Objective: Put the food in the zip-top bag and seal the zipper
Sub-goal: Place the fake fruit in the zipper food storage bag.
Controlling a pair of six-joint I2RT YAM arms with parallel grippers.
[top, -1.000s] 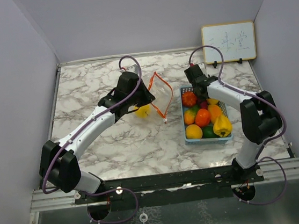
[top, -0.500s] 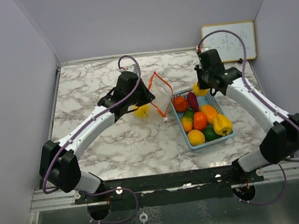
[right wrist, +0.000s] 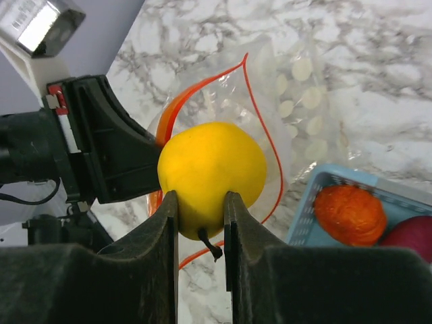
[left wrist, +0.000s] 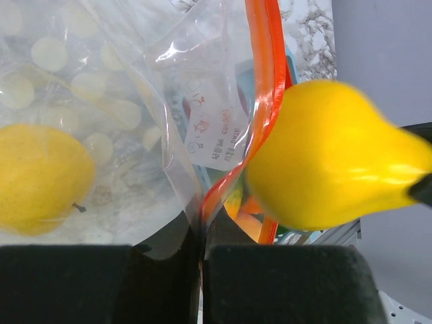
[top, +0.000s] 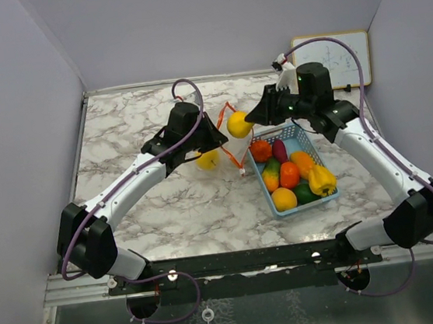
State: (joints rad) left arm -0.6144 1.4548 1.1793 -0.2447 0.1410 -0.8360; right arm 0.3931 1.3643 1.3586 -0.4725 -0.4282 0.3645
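Note:
My left gripper [top: 216,141] is shut on the orange zipper rim of the clear zip-top bag [left wrist: 260,101] and holds its mouth up and open; its grip shows in the left wrist view [left wrist: 201,236]. A yellow fruit [left wrist: 37,179] lies inside the bag [top: 234,146]. My right gripper [right wrist: 201,206] is shut on a yellow pear [right wrist: 210,174] and holds it at the bag's mouth [top: 237,124]. The rest of the food, orange, red, yellow and green pieces [top: 290,174], sits in the blue basket [top: 268,187].
A small whiteboard [top: 338,58] leans on the back wall at the right. The blue basket sits skewed right of the bag. Grey walls close in the marble table [top: 134,124] on the left, back and right.
My right gripper lifted the yellow pear out of the basket and carried it left to the bag's mouth. The basket got pushed askew. The left arm kept holding the bag.

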